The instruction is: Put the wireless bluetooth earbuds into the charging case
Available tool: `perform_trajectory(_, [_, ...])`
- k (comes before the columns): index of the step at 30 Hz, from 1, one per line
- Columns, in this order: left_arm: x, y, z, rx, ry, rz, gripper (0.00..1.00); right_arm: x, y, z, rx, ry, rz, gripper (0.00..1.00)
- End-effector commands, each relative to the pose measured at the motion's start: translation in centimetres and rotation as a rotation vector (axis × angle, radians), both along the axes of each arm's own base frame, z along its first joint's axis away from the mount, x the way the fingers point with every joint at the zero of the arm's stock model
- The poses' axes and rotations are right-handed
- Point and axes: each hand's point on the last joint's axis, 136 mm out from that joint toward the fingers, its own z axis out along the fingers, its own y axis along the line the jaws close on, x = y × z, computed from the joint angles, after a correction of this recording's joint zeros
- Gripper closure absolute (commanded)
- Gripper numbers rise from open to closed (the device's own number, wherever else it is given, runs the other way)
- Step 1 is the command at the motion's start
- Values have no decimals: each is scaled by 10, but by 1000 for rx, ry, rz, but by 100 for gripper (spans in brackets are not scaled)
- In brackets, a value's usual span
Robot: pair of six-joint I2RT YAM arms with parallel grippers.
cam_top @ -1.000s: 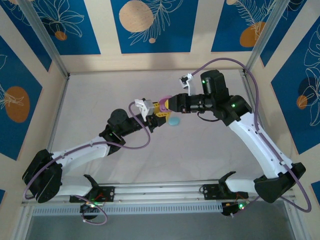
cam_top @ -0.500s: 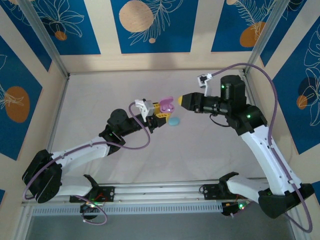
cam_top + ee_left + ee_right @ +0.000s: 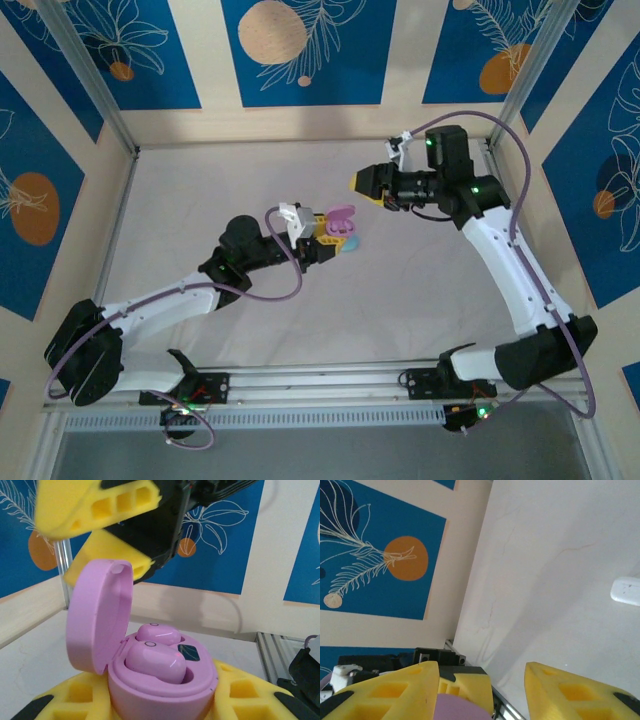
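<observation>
The left arm reaches from its base low and long across the table [image 3: 190,195], forearm nearly level, with its wrist ending right at the pink charging case [image 3: 342,217]. The left tool [image 3: 325,232] is closed on the lower half of that case, a yellow finger [image 3: 250,695] pressed to each side, and holds it upright with the lid [image 3: 97,615] swung open and standing on the side toward the right arm.

The wireless bluetooth earbuds [image 3: 156,659] seen here are two pink ones, both seated side by side in the wells of the case, rounded backs up.

The right arm rises steeply from its base, bends at a high elbow and turns its forearm level, pointing back toward the case. The right tool [image 3: 362,183] hangs above and beyond the case, apart from it, its yellow fingers [image 3: 575,692] spread with a plain gap between them and nothing gripped.

A small teal piece [image 3: 349,243] lies on the table just beside the case, on its near side. In the right wrist view a small white rounded item [image 3: 627,590] lies on the table, well apart from the case.
</observation>
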Motion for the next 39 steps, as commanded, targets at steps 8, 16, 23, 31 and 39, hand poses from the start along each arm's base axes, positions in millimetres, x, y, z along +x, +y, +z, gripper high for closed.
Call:
perform_trajectory(8, [-8, -5, 28, -52, -61, -33, 71, -25, 17, -7, -44, 45, 137, 50])
perform_trajectory(16, [-6, 0, 37, -73, -73, -4, 71, -51, 15, -2, -32, 17, 238, 50])
perform_trajectory(23, [-7, 2, 44, -105, -89, -3, 71, -67, 8, 6, 180, 125, 257, 47])
perform_trajectory(31, [-8, 1, 51, -128, -103, -12, 70, -75, 12, 3, 293, 271, 336, 44])
perform_trajectory(39, [-8, 1, 54, -134, -105, -13, 69, -77, 20, -2, 340, 321, 409, 48])
